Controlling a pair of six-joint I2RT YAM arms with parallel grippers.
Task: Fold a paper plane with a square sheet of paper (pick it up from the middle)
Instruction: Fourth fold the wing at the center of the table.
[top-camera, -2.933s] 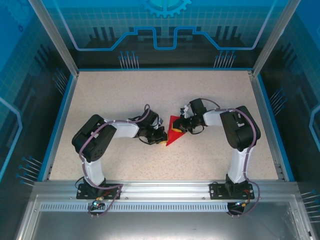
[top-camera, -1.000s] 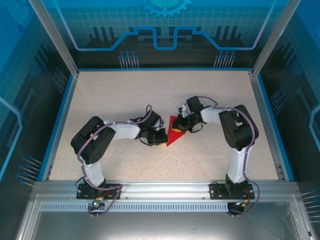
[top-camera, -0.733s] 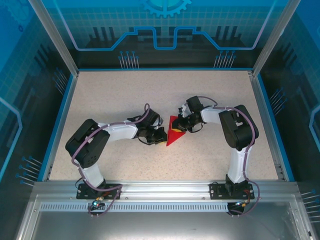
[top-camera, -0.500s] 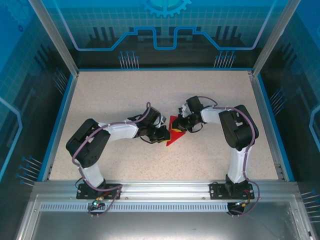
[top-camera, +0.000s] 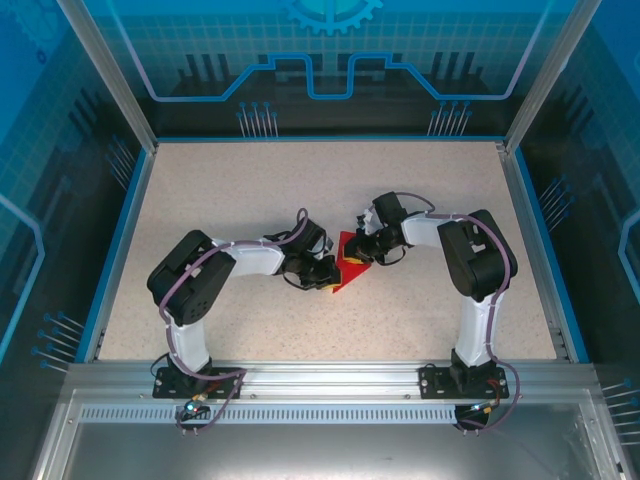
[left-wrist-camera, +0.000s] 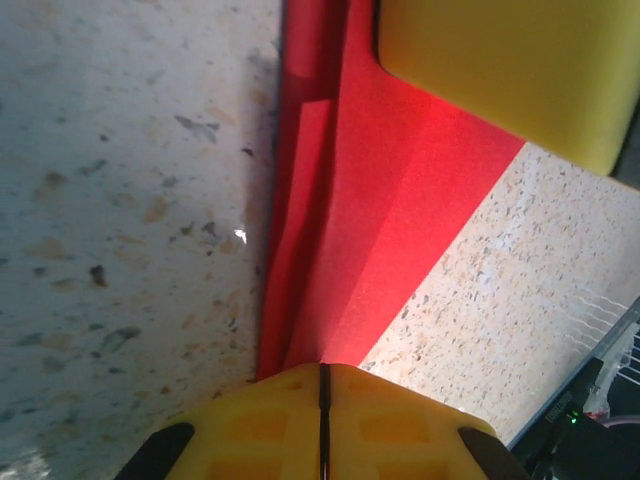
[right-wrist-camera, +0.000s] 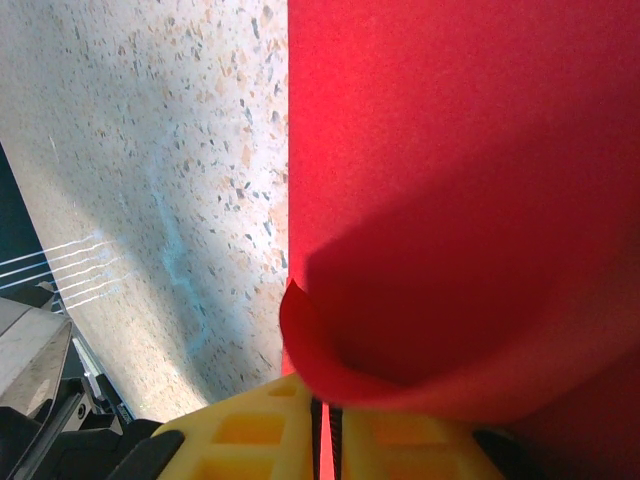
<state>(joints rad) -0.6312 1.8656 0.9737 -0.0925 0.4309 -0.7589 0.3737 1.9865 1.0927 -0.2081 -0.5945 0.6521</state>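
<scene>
Two grippers: both were down at the table (top-camera: 200, 200), meeting at the sheet of paper (top-camera: 349, 258) near its centre.
Paper shape: it was a bright red pointed wedge, folded, lying mostly flat on the speckled top.
Long axis: in the top view it ran from the far wide end to the near narrow end, leaning slightly left.
Tip: it pointed toward the near edge, a little to the left, just beside the left gripper (top-camera: 326, 272).
Wide end: it sat on the far right side, under the right gripper (top-camera: 362, 248).
Left jaws: they were together, the yellow fingers (left-wrist-camera: 400, 425) meeting with only a thin dark seam between them.
Left contact: the narrow end of the paper (left-wrist-camera: 370, 200) ran right up to those fingertips, with lengthwise folds leading to the seam. It could not be told whether any paper was pinched.
Far end, left wrist view: a yellow pad (left-wrist-camera: 500, 70) of the other gripper lay over the wide part.
Right jaws: the fingers (right-wrist-camera: 250, 435) were slightly apart, with a red strip showing in the gap.
Right contact: a curled lip of the paper (right-wrist-camera: 400, 340) bulged just above the fingertips, and the rest (right-wrist-camera: 450, 130) stretched away flat, its straight edge along the table.
</scene>
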